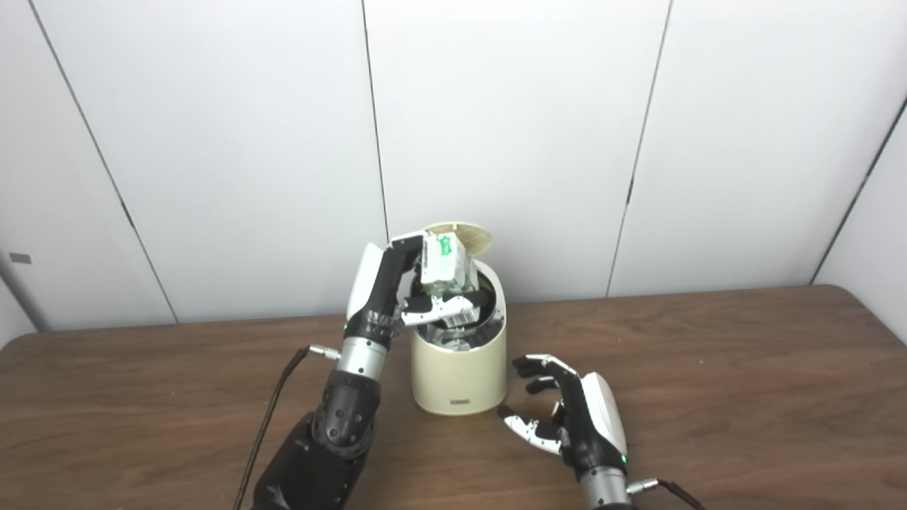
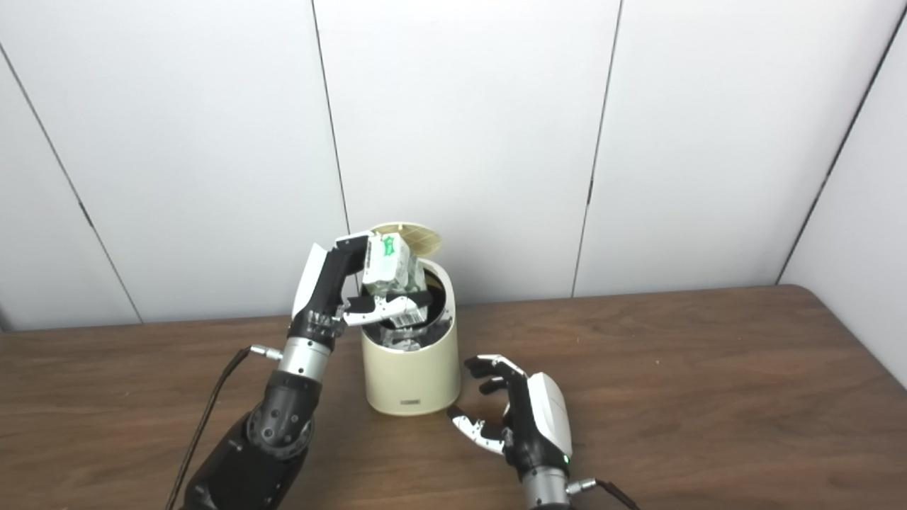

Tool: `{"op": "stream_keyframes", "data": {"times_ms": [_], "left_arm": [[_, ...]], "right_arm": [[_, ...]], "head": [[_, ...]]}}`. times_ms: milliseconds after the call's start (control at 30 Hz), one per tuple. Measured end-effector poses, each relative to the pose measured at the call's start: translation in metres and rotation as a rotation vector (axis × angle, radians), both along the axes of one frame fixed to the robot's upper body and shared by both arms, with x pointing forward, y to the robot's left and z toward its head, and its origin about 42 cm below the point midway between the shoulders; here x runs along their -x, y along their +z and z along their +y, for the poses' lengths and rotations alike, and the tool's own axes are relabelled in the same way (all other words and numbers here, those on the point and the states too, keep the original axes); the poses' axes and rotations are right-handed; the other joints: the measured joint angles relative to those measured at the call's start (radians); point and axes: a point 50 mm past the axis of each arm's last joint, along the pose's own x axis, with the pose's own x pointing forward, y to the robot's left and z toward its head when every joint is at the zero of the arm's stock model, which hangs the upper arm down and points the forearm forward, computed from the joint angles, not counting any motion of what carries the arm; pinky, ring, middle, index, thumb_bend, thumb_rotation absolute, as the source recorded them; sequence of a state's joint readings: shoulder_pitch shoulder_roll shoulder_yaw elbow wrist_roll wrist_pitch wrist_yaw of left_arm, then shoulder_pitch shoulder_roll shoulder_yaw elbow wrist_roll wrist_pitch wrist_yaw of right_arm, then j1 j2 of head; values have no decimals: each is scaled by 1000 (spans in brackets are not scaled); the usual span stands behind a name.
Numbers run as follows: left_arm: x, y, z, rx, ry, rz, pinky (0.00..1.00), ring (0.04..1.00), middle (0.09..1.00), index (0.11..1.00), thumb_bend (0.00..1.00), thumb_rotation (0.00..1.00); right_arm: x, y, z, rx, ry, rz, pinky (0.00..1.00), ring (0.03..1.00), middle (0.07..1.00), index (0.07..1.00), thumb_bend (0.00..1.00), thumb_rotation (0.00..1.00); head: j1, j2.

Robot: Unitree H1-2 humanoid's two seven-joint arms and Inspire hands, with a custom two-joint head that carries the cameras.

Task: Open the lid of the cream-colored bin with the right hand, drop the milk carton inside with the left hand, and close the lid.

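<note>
right hand [image 1: 574, 418] down front, fingers spread, holding nothing, just beside the cream bin [image 1: 460, 368], lid [image 1: 464, 237] flipped up, left hand [image 1: 407, 283] gripping milk carton [image 1: 445, 265] over the opening, green print unreadable

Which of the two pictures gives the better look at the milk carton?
The left eye view, slightly: the milk carton appears a little larger there, held by the left hand over the open bin. The right eye view shows the same carton, with similar detail.
</note>
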State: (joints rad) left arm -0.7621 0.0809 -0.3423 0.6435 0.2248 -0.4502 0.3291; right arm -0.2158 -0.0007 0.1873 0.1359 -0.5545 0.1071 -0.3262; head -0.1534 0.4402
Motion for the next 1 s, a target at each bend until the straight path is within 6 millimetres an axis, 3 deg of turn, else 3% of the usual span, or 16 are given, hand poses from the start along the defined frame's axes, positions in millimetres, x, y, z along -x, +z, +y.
{"op": "stream_keyframes", "data": {"times_ms": [500, 700, 867, 933, 967, 1000], "left_arm": [[-1, -5, 2, -218, 45, -160, 367, 462, 491, 464, 505, 0], [0, -7, 2, -220, 44, -166, 395, 470, 488, 466, 506, 0], [-1, -2, 3, -176, 5, -114, 454, 492, 484, 495, 522, 0], [-1, 0, 5, -165, -17, -91, 466, 501, 512, 491, 521, 55], [-1, 0, 7, -158, -22, -82, 471, 504, 520, 521, 805, 163], [-1, 1, 7, -151, -31, -74, 472, 505, 524, 534, 921, 230]], "right_arm": [[9, 1, 2, -4, 12, -4, 457, 580, 653, 677, 345, 0], [9, 1, 3, -4, 13, -4, 429, 554, 630, 677, 340, 0], [10, 1, 3, -2, 14, -4, 454, 586, 656, 679, 339, 0], [11, 1, 2, -1, 15, -3, 461, 593, 663, 680, 339, 0], [11, 2, 2, -1, 15, -2, 467, 600, 669, 680, 339, 0], [12, 2, 2, -1, 15, -2, 465, 597, 669, 679, 338, 0]], "head": [[0, 14], [-2, 18], [2, 21], [2, 23], [2, 23], [2, 23]]}}
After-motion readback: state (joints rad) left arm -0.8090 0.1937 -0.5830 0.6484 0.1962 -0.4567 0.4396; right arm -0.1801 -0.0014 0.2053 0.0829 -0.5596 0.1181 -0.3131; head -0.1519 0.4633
